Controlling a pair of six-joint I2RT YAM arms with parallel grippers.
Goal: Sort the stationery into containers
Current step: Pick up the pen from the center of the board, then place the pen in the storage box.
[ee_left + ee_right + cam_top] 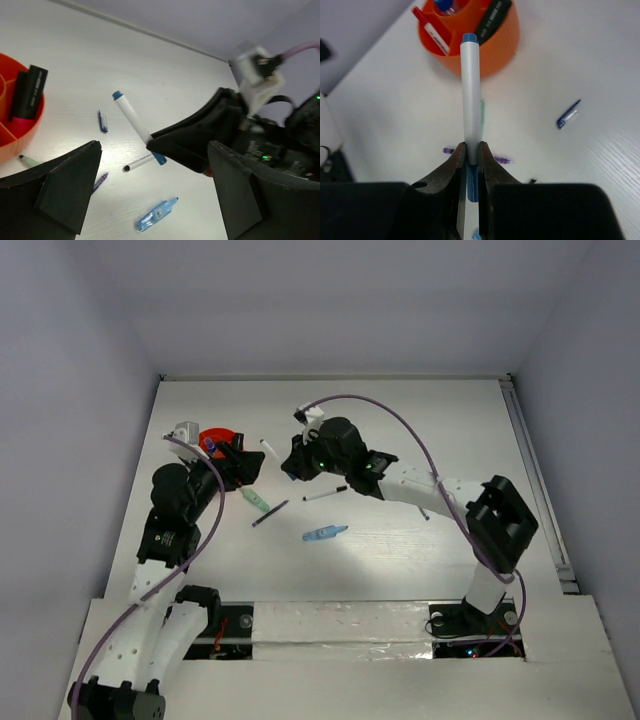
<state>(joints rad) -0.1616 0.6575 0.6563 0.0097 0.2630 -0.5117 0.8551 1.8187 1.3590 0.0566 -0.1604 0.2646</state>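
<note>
The orange cup stands at the back left and holds a black highlighter and other items. My right gripper is shut on a white marker with blue ends, held above the table with its far end pointing at the cup. The marker also shows in the left wrist view. My left gripper is open and empty, hovering beside the cup and close to the right gripper. On the table lie a green marker, a purple pen, a thin white pen and a small blue bottle.
A small blue pen lies on the table near the cup and also shows in the right wrist view. Walls enclose the table at the back and both sides. A rail runs along the right edge.
</note>
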